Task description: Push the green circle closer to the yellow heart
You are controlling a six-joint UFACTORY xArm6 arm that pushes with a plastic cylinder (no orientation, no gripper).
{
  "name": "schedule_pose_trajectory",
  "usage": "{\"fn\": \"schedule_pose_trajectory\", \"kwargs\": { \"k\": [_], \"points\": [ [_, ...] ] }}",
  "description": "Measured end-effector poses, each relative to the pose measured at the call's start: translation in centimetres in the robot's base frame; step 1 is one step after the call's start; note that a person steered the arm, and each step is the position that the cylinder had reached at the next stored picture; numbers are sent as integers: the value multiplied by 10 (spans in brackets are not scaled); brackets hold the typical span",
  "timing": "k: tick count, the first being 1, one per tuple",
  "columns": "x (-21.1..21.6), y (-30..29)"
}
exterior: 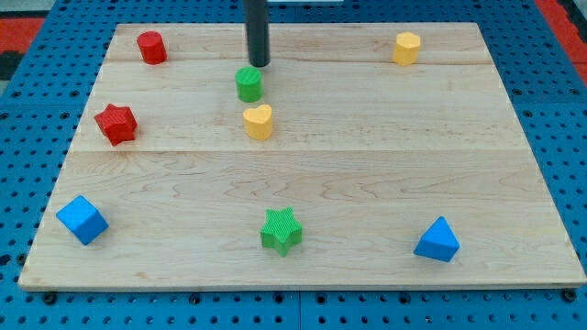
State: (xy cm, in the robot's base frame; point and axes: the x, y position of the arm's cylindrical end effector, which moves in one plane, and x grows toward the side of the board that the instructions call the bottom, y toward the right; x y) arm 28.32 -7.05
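The green circle [249, 84] stands on the wooden board [367, 183] near the view's top, left of centre. The yellow heart [259, 121] sits just below it, a small gap apart. My tip [260, 64] is the end of a dark rod coming down from the view's top. It stands just above and slightly right of the green circle, very close to it; I cannot tell if it touches.
A red cylinder [151, 47] and a red star [116, 123] are at the left. A yellow hexagon [406, 48] is at the top right. A blue cube [82, 220], a green star [281, 230] and a blue triangle [437, 240] lie along the bottom.
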Motion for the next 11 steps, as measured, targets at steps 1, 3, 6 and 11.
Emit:
{"fn": "schedule_pose_trajectory", "kwargs": {
  "k": [1, 3, 6, 11],
  "points": [
    [27, -21],
    [54, -11],
    [32, 5],
    [-70, 154]
  ]
}}
